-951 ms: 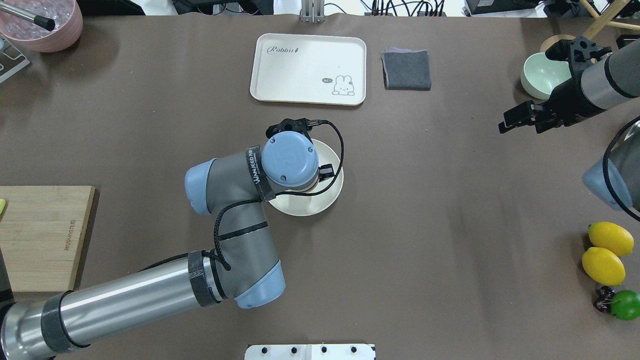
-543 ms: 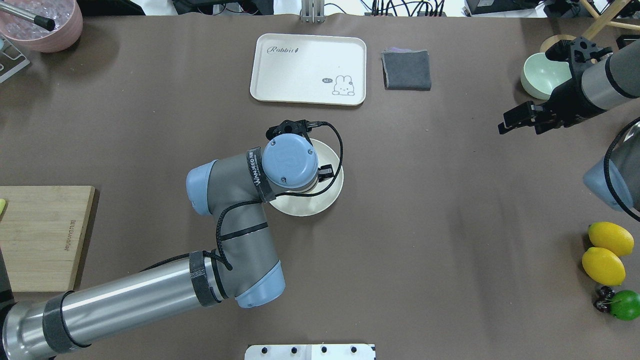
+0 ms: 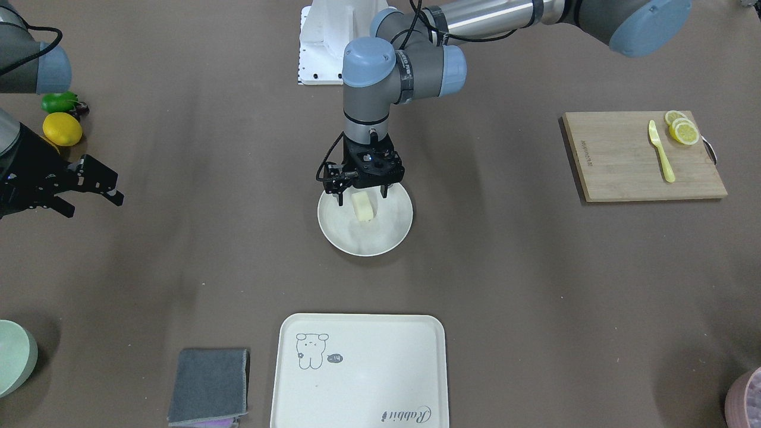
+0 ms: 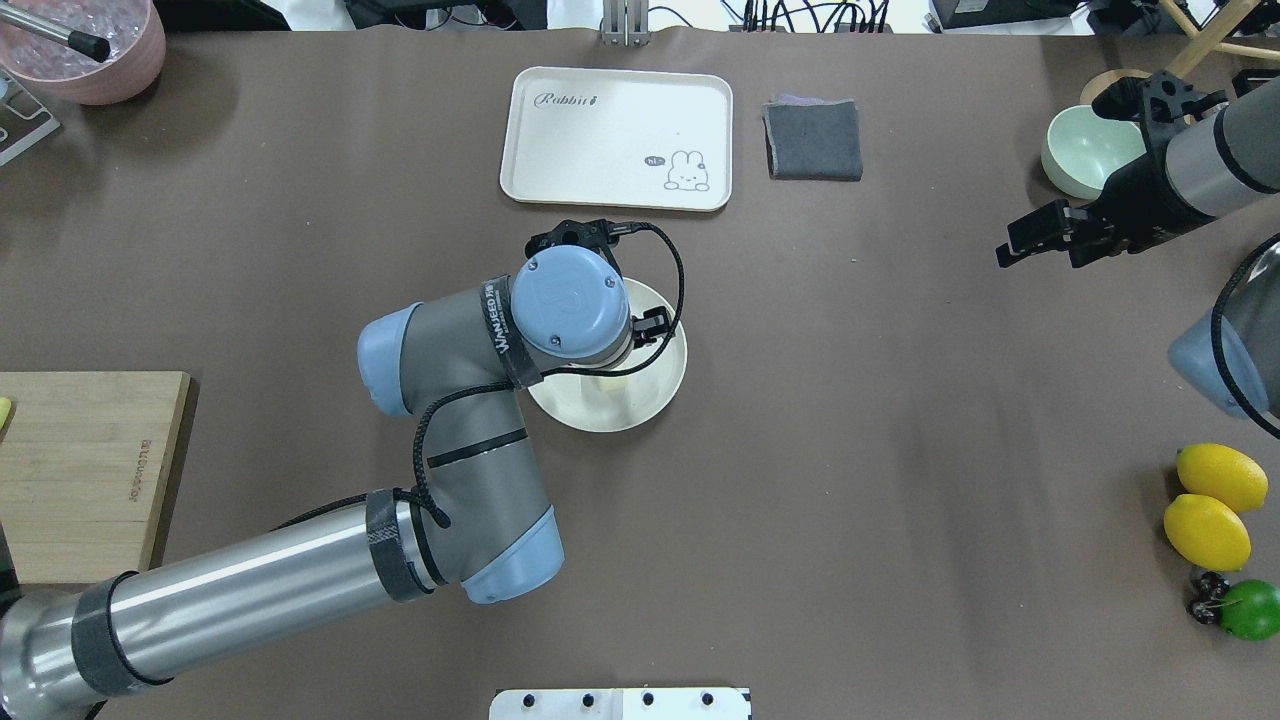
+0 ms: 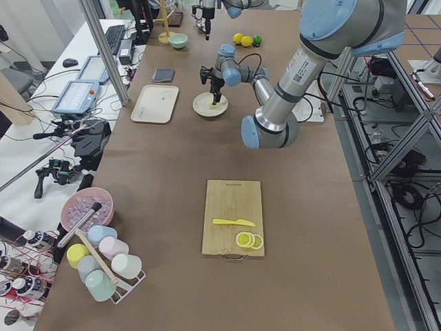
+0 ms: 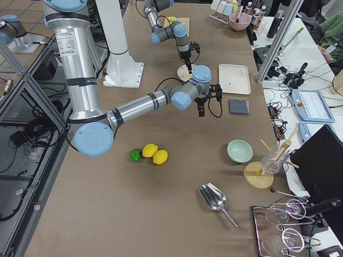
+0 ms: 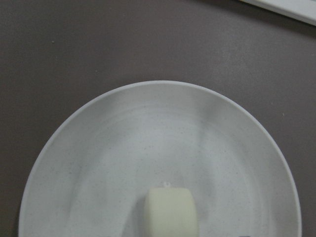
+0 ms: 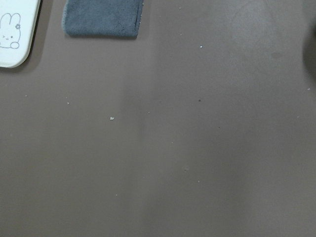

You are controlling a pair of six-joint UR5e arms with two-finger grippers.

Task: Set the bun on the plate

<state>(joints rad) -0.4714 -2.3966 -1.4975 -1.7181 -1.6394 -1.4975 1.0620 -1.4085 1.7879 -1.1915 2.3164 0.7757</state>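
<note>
Cream bun lies on the plate, seen from the front, with the left gripper spread wide and let go. From above, the arm mostly hides it, I think. The wrist view shows the bun alone on the plate. Lift straight up, no bumping

The left arm points straight down, its jaws spread apart. The right arm points nearly straight down, jaws likewise parted.

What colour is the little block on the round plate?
Pale cream-yellow bun; the front-facing view shows it best.
</note>
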